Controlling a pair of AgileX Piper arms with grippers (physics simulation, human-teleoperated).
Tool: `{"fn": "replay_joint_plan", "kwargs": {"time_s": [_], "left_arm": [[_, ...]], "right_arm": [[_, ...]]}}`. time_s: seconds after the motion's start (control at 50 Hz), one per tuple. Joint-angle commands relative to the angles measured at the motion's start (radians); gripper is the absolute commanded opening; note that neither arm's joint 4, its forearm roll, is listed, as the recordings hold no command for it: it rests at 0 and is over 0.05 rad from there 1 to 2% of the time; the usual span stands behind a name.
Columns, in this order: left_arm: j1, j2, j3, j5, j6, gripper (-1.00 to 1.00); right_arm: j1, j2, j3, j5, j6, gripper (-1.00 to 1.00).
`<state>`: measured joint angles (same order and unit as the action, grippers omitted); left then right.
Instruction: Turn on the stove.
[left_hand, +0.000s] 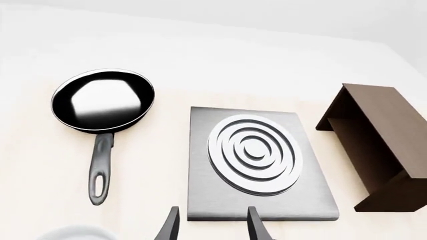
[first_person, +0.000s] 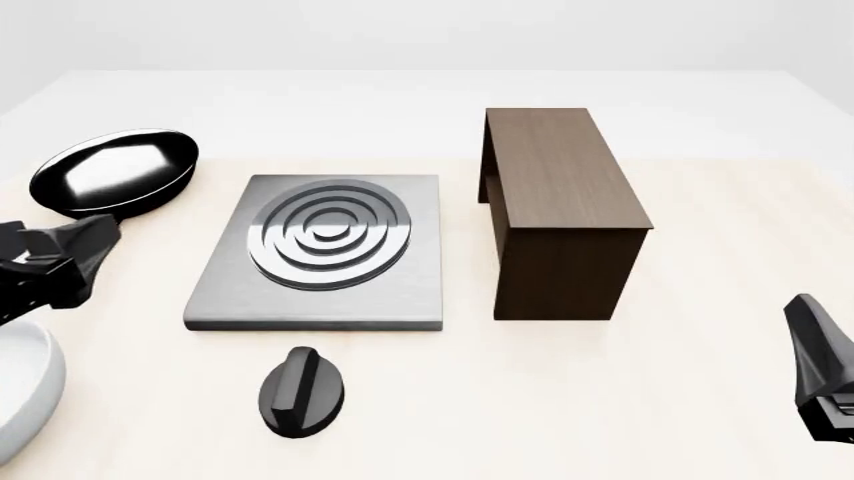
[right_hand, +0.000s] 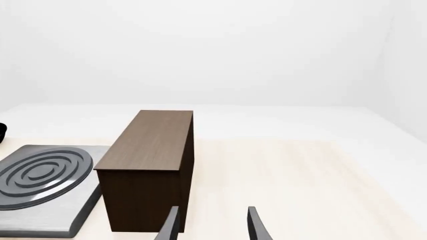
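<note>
Black knob (first_person: 302, 391) only in front view; both wrist views show grippers (left_hand: 212, 225) (right_hand: 212, 225) released

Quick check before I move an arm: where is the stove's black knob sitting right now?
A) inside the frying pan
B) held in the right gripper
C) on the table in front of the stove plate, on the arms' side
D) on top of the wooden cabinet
C: in the front view the knob lies on the table just nearer the arms than the stove plate, with no gripper touching it.
</note>
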<state>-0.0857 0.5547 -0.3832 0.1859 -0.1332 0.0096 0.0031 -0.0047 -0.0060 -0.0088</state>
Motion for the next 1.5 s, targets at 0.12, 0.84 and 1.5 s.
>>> {"fn": "replay_joint_plan", "kwargs": {"time_s": [0.12, 0.84, 1.5], "left_arm": [[-0.054, 0.106, 0.051, -0.054, -0.079, 1.0], [-0.09, 0.275, 0.186, -0.191, -0.143, 1.0], [-0.204, 0.488, 0.309, -0.413, -0.301, 1.0]], "right_arm": [[0.0, 0.0, 0.0, 0.0, 0.0, 1.0], [0.0, 0.0, 0.0, -0.001, 0.0, 1.0], [0.0, 0.0, 0.0, -0.001, 0.0, 1.0]]}}
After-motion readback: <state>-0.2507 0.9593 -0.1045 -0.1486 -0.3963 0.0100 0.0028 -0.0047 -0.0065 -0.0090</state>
